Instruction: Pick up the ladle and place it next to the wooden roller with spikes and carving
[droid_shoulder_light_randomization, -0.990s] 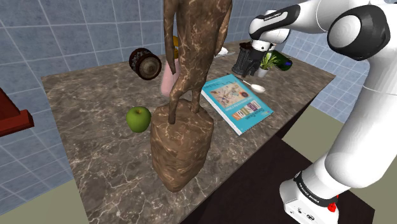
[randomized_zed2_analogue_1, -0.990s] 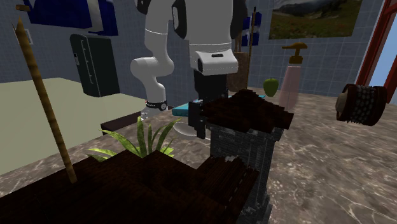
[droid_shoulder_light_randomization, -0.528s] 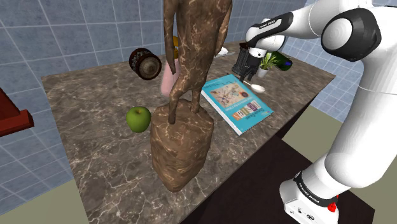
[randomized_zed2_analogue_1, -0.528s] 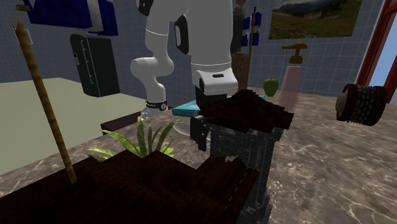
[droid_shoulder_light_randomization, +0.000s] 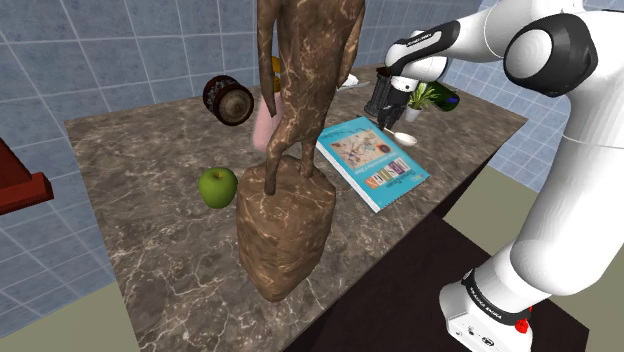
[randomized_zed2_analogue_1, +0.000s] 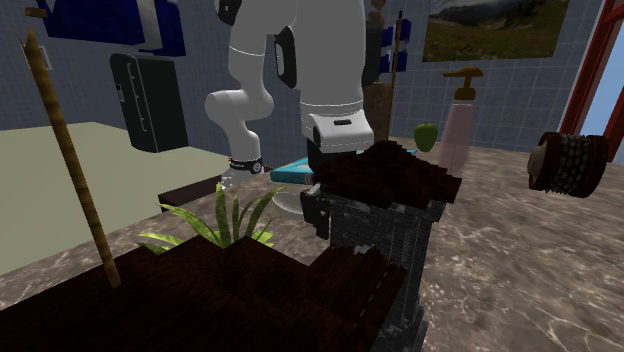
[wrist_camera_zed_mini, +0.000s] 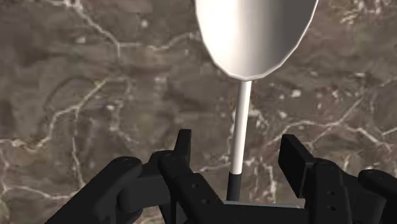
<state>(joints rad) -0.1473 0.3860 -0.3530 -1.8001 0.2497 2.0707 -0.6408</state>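
The ladle (wrist_camera_zed_mini: 247, 63) lay on the brown veined stone counter (wrist_camera_zed_mini: 95, 95), just beside a book (droid_shoulder_light_randomization: 375, 160). It looked white, glossy, stiff and light, probably slippery: an oval bowl on a thin round stem. The gripper (wrist_camera_zed_mini: 238, 156) stood open astride that stem, untouching, the sensible place to pinch.

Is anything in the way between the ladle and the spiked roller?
Yes. In the shoulder view, the tall brown statue and a pink bottle stand between the ladle and the roller. The carry probably needs to go around them.
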